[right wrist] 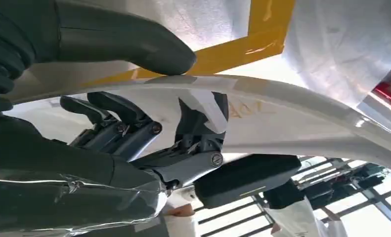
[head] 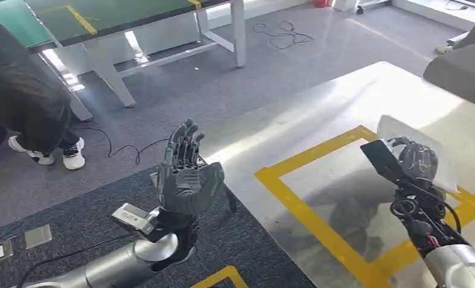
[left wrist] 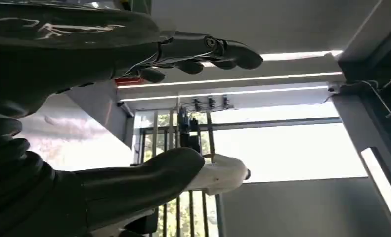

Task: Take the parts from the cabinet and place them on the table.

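Observation:
My right hand (head: 418, 162) grips a flat white part (head: 412, 147) over the shiny table (head: 319, 120), above the yellow tape rectangle (head: 295, 201). In the right wrist view the white part (right wrist: 292, 106) curves across the frame, with my thumb (right wrist: 129, 42) on one face and my dark fingers (right wrist: 134, 123) on the other. My left hand (head: 184, 177) is raised upright beside the table's near-left edge, fingers straight and apart, holding nothing. The left wrist view shows that left hand (left wrist: 149, 113) with thumb and fingers apart against the ceiling.
A person in dark clothes and white shoes (head: 72, 155) stands at the left by a green-topped bench (head: 102, 18). Cables (head: 283, 33) lie on the grey floor. A grey chair (head: 463, 72) is at the far right. Dark carpet (head: 72, 210) lies under my left arm.

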